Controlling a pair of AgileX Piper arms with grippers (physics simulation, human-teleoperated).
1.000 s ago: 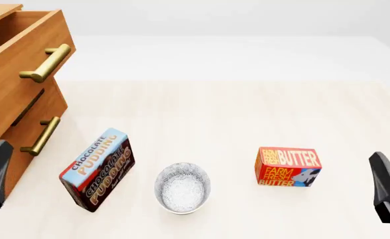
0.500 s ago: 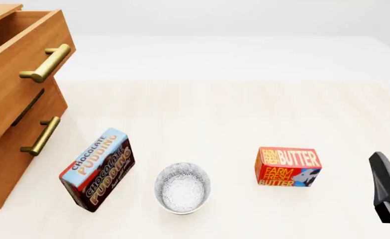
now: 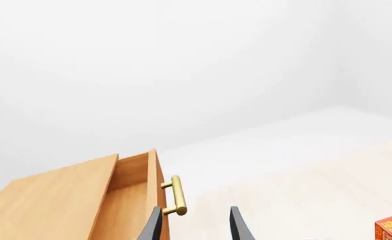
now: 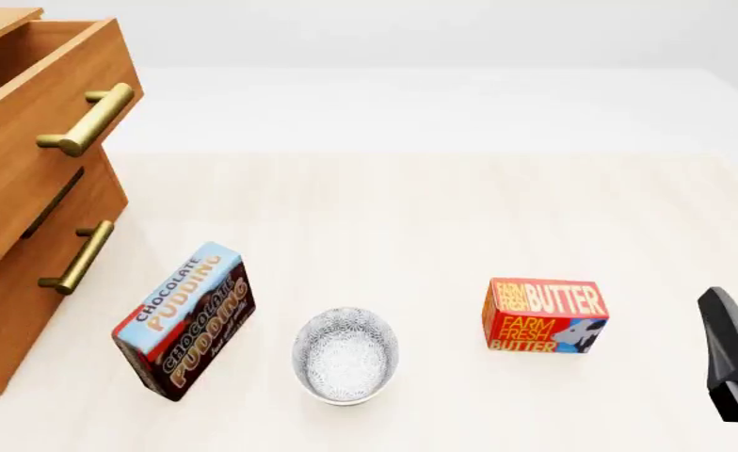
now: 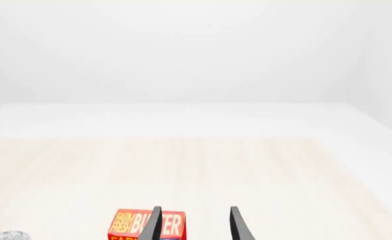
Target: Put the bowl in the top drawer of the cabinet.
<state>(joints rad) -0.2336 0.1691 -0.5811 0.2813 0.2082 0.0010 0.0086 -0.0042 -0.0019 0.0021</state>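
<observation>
The bowl [image 4: 345, 355], white with blue-grey speckles, stands upright near the table's front edge, between two boxes. Only its rim [image 5: 6, 235] shows in the right wrist view. The cabinet [image 4: 18, 282] stands at the far left. Its top drawer [image 4: 45, 122] is pulled out, with the brass handle [image 4: 87, 120] facing the table. My left gripper [image 3: 194, 227] is open and empty, its fingers pointing beside the drawer's handle [image 3: 174, 196]; it does not show in the front view. My right gripper [image 5: 194, 226] is open and empty, low at the front right [image 4: 733, 358], right of the bowl.
A chocolate pudding box [image 4: 184, 320] stands tilted left of the bowl. A red butter box [image 4: 544, 315] lies to the bowl's right, to the left of my right fingers. The lower drawer's handle [image 4: 78, 256] sits below the open drawer.
My left arm, seen at the lower left edge of the front view one second ago, has left that view. The bowl, the boxes and the right arm have not moved.
</observation>
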